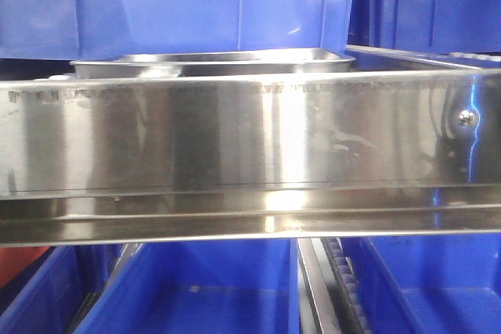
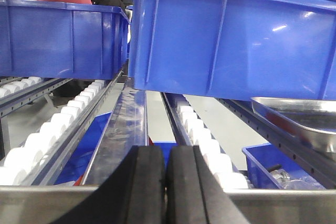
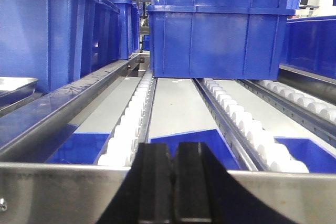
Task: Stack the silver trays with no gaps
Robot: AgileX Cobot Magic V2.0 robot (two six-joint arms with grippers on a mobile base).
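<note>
Silver tray (image 1: 211,66) in front of blue bin (image 1: 172,5)

Warehouse or factory floor: roller racks (image 3: 237,120), stacked blue bins (image 3: 220,40).

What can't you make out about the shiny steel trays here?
Front view: the broad flat steel rail hides the lower part of the shallow shiny steel tray; one or several, cannot tell.
Left wrist view: the right edge cuts off a tray.
Right wrist view: the left edge cuts off a tray.
</note>
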